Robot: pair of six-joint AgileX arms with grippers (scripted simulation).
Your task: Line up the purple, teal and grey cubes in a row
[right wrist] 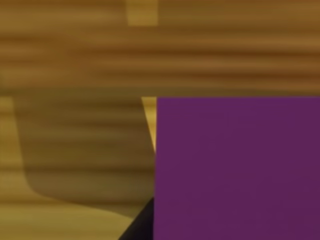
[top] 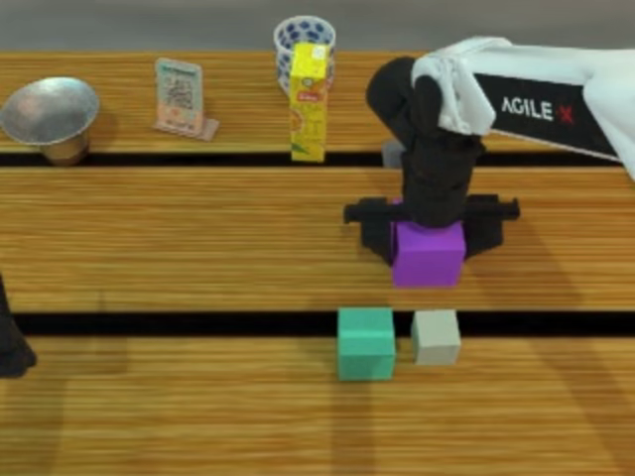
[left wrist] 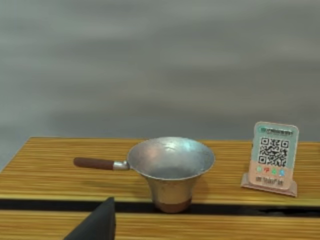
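The purple cube sits mid-table to the right, with my right gripper shut on it, a dark finger on either side. The lower right of the right wrist view is filled by the purple cube, with one dark finger against its side. In front of it, near the table's front strip, the teal cube and the smaller grey cube stand side by side with a narrow gap between them. My left gripper is parked at the far left edge, open, with only one finger showing in its wrist view.
Along the back stand a metal pan with a brown handle, a QR-code sign, a yellow juice carton and a patterned cup. Dark grooves cross the wooden table.
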